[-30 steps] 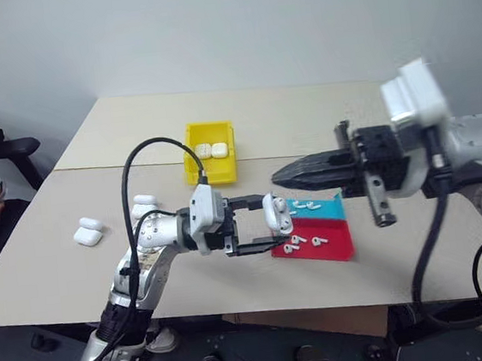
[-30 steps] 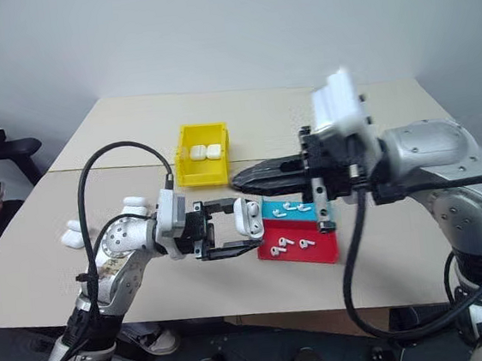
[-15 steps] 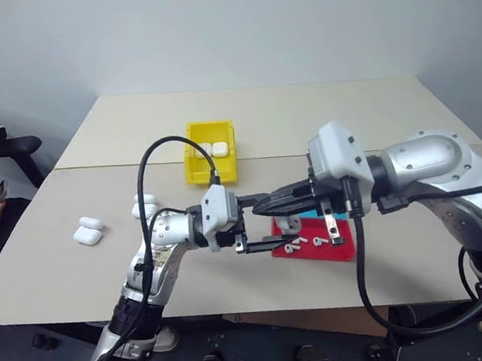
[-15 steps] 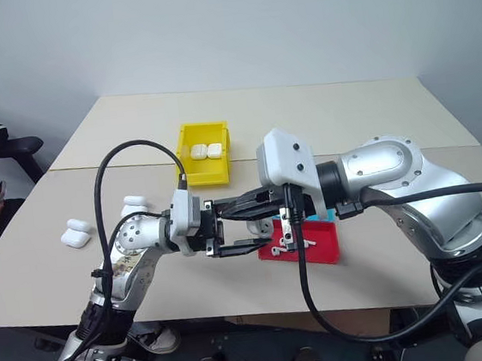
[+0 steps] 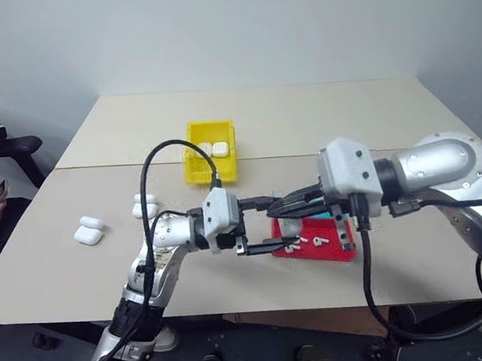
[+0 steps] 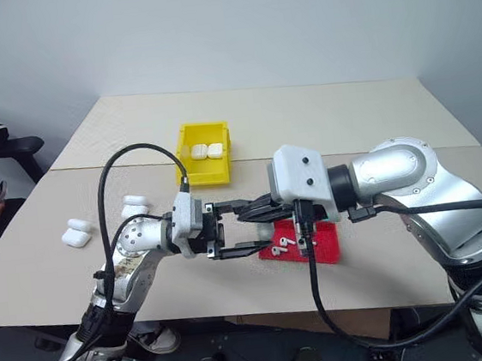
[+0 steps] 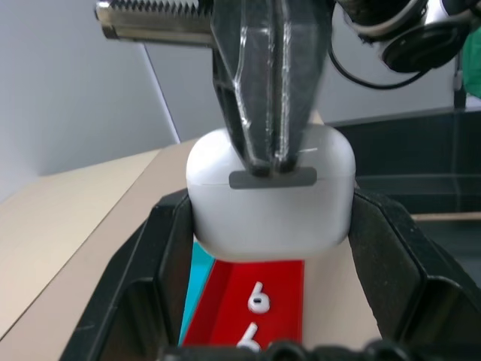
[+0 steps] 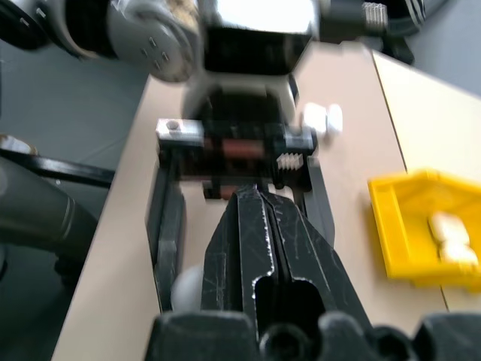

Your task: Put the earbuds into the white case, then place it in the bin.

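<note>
The left gripper is clamping the white case above the red-and-teal tray, steadying it while the right gripper, fingers pressed together, is touching its lid seam; loose earbuds are lying below, the yellow bin waiting beyond

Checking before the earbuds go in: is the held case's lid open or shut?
Shut: the white case shows only a thin closed seam.

Glossy white case, lid shut, over the red tray's earbuds; yellow bin beyond.
</note>
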Robot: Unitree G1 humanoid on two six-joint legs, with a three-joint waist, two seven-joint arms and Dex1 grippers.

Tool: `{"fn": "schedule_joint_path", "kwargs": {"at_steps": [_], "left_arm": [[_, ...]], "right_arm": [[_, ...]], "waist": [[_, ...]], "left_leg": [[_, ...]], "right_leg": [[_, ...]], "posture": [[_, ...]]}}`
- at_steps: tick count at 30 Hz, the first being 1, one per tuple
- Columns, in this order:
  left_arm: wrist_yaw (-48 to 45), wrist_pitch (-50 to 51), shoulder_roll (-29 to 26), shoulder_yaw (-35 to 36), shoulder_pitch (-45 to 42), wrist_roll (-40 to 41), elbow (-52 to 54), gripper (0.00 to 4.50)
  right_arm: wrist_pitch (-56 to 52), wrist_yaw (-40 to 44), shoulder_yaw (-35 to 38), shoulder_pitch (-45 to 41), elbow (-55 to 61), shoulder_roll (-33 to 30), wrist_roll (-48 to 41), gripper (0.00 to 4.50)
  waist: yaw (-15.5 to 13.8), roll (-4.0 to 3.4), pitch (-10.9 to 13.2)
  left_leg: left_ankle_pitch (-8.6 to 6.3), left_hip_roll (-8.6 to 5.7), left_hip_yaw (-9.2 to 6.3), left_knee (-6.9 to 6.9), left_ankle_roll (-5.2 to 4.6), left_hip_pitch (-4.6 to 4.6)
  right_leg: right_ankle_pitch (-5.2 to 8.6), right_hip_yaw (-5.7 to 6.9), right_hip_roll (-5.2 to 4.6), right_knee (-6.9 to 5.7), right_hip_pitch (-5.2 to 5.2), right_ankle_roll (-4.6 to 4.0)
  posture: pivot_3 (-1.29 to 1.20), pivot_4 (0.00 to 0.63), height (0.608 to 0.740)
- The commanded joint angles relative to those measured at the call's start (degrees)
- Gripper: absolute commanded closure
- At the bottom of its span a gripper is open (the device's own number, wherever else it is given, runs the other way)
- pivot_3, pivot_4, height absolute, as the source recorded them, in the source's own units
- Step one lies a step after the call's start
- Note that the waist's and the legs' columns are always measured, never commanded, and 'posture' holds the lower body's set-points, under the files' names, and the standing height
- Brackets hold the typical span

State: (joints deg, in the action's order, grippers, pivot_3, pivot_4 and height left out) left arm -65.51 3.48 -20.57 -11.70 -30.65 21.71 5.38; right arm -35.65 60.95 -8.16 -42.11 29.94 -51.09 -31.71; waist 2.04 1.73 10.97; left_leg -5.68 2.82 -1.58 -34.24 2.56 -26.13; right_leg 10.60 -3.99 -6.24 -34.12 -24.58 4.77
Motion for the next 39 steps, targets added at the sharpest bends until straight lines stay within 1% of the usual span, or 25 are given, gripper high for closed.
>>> {"fn": "schedule_joint_path", "kwargs": {"at_steps": [1, 3, 8, 11, 14, 15, 17, 18, 20, 21, 22, 24, 27, 29, 32, 34, 35, 37, 39], "left_arm": [[0.6, -2.3, 0.6, 2.0, -0.8, 1.3, 1.3, 1.70], [0.7, -2.6, 0.4, 2.3, -0.8, 1.1, 1.0, 1.70], [3.0, -3.4, 0.7, 3.5, -1.2, -0.1, -0.2, 1.70], [10.1, -4.6, 2.3, 5.2, -3.8, -3.9, -3.6, 1.70], [24.6, -10.9, 6.2, 7.4, -11.2, -12.6, -15.2, 1.70], [32.7, -11.2, 7.6, 8.8, -15.9, -15.7, -21.7, 1.70], [42.4, -8.3, 8.4, 10.8, -24.0, -18.6, -33.1, 1.70], [45.9, -9.3, 8.7, 11.5, -26.8, -19.5, -38.4, 1.70], [50.0, -12.3, 9.3, 12.4, -30.7, -20.5, -46.8, 1.70], [51.9, -11.8, 9.5, 12.8, -32.7, -20.9, -50.7, 1.70], [53.0, -11.4, 9.7, 13.1, -34.3, -21.3, -53.7, 1.70], [53.5, -13.7, 9.8, 13.3, -36.9, -21.8, -60.1, 1.70], [54.8, -14.8, 9.8, 12.3, -39.1, -23.8, -65.9, 1.70], [56.3, -13.8, 10.3, 12.5, -40.2, -24.2, -69.2, 1.70], [56.7, -13.9, 10.5, 11.5, -40.2, -26.1, -72.3, 1.70], [56.2, -15.6, 10.8, 11.3, -39.9, -26.4, -72.7, 0.97], [55.5, -15.9, 10.9, 11.3, -40.0, -26.4, -72.7, 0.75], [55.1, -15.8, 11.1, 11.7, -40.2, -26.2, -72.6, 0.13], [56.3, -16.2, 11.1, 11.7, -40.5, -26.6, -72.6, 0.06]], "right_arm": [[-1.0, -1.1, 2.6, -0.2, -0.3, -0.9, 0.7, 4.49], [-0.6, -1.7, 4.1, 0.0, -0.6, -0.4, 0.1, 4.49], [-0.7, -3.3, 10.5, -0.5, -1.3, 1.7, -5.2, 4.49], [-1.2, -5.9, 15.3, -0.3, -1.8, 3.3, -8.5, 4.49], [-2.4, -9.5, 18.1, 1.1, -2.0, 3.9, -9.2, 4.49], [-2.6, -10.5, 19.1, 2.4, -1.9, 4.2, -9.6, 4.49], [-2.6, -11.8, 19.7, 4.9, -1.3, 4.5, -9.3, 4.49], [-2.9, -12.6, 19.6, 5.7, -0.9, 4.7, -9.3, 4.49], [-3.1, -13.8, 19.0, 6.5, -0.2, 4.8, -9.1, 4.49], [-3.3, -14.3, 18.7, 6.8, 0.1, 4.8, -9.0, 4.49], [-3.4, -14.7, 18.5, 7.0, 0.3, 4.8, -9.0, 4.49], [-3.7, -15.4, 18.2, 7.6, 0.9, 4.7, -8.9, 4.49], [-4.2, -16.2, 18.0, 8.3, 1.5, 4.1, -8.5, 4.49], [-4.8, -17.0, 17.9, 8.9, 1.7, 3.6, -8.1, 4.49], [-5.2, -17.7, 17.4, 9.7, 2.2, 3.4, -7.6, 4.49], [-5.3, -17.9, 17.0, 10.0, 2.5, 3.4, -7.3, 4.50], [-5.3, -18.0, 16.9, 10.1, 2.5, 3.4, -7.2, 4.50], [-5.2, -18.1, 16.8, 10.2, 2.4, 3.4, -7.0, 4.50], [-5.0, -18.6, 15.5, 10.2, 2.1, 3.2, -5.4, 4.50]], "waist": [[0.1, 0.00, 0.0], [0.0, 0.00, 0.0], [-0.1, 0.00, 0.0], [-0.4, 0.00, 0.0], [-1.1, 0.01, 0.0], [-1.4, 0.01, 0.0], [-2.0, 0.06, 0.0], [-2.0, 0.06, 0.0], [-1.5, 0.05, 0.0], [-1.5, 0.05, 0.0], [-1.5, 0.05, 0.0], [-1.5, 0.05, 0.0], [-1.4, 0.07, 0.0], [-1.5, 0.07, 0.0], [-1.7, 0.07, 0.0], [-1.8, 0.07, 0.0], [-1.8, 0.07, 0.0], [-2.0, 0.07, 0.0], [-2.0, 0.07, 0.0]], "left_leg": [[0.00, 0.00, -0.01, 0.00, 0.00, 0.00], [0.01, 0.00, -0.01, 0.00, -0.01, 0.00], [0.02, 0.00, 0.00, 0.00, -0.03, 0.00], [0.04, 0.00, -0.02, -0.01, -0.07, 0.01], [0.05, -0.01, -0.03, -0.16, -0.08, 0.01], [0.04, -0.01, -0.03, -0.21, -0.06, 0.00], [0.00, -0.02, -0.10, -0.46, 0.00, -0.01], [-0.05, -0.03, -0.11, -0.56, 0.08, -0.09], [-0.17, -0.08, -0.05, -0.60, 0.27, -0.12], [-0.18, -0.08, -0.02, -0.55, 0.28, -0.12], [-0.18, -0.09, -0.04, -0.50, 0.28, -0.12], [-0.18, -0.09, -0.09, -0.31, 0.28, -0.11], [-0.16, -0.08, -0.09, -0.06, 0.26, -0.13], [-0.15, -0.09, -0.09, 0.03, 0.25, -0.16], [-0.15, -0.10, -0.09, 0.06, 0.25, -0.25], [-0.16, -0.10, -0.07, 0.06, 0.27, -0.25], [-0.16, -0.10, -0.07, 0.06, 0.27, -0.25], [-0.14, -0.10, -0.07, 0.05, 0.33, -0.25], [-0.11, -0.10, -0.07, 0.04, 0.40, -0.25]], "right_leg": [[0.00, 0.00, 0.00, 0.00, 0.00, 0.00], [0.00, 0.00, 0.00, -0.01, 0.00, 0.01], [-0.02, 0.00, 0.00, 0.00, 0.01, 0.02], [-0.03, 0.00, 0.00, 0.00, 0.04, 0.05], [-0.13, 0.00, 0.01, 0.00, 0.10, 0.12], [-0.15, 0.00, 0.01, 0.01, 0.12, 0.13], [-0.20, 0.04, 0.02, 0.01, 0.24, 0.20], [-0.22, 0.04, 0.03, 0.04, 0.23, 0.25], [-0.23, -0.02, 0.00, 0.11, 0.24, 0.26], [-0.24, -0.04, -0.01, 0.13, 0.25, 0.27], [-0.25, -0.02, -0.01, 0.10, 0.23, 0.30], [-0.25, 0.02, 0.00, 0.07, 0.14, 0.31], [-0.24, 0.03, 0.01, 0.09, 0.00, 0.38], [-0.34, 0.03, 0.01, 0.09, -0.06, 0.68], [-0.37, 0.03, 0.01, 0.09, -0.16, 0.77], [-0.37, 0.03, 0.01, 0.09, -0.16, 0.78], [-0.37, 0.03, 0.01, 0.09, -0.16, 0.78], [-0.38, 0.02, 0.01, 0.09, -0.16, 0.77], [-0.38, 0.02, 0.01, 0.08, -0.15, 0.73]], "posture": [[0.00, 0.150, 0.740], [0.00, 0.150, 0.740], [0.00, 0.150, 0.740], [0.00, 0.150, 0.740], [0.00, 0.150, 0.740], [0.00, 0.150, 0.740], [0.00, 0.150, 0.740], [0.00, 0.150, 0.740], [0.00, 0.150, 0.740], [0.00, 0.150, 0.740], [0.00, 0.150, 0.740], [0.00, 0.150, 0.740], [0.00, 0.150, 0.740], [0.00, 0.150, 0.740], [0.00, 0.150, 0.740], [0.00, 0.150, 0.740], [0.00, 0.150, 0.740], [0.00, 0.150, 0.740], [0.00, 0.150, 0.740]]}}
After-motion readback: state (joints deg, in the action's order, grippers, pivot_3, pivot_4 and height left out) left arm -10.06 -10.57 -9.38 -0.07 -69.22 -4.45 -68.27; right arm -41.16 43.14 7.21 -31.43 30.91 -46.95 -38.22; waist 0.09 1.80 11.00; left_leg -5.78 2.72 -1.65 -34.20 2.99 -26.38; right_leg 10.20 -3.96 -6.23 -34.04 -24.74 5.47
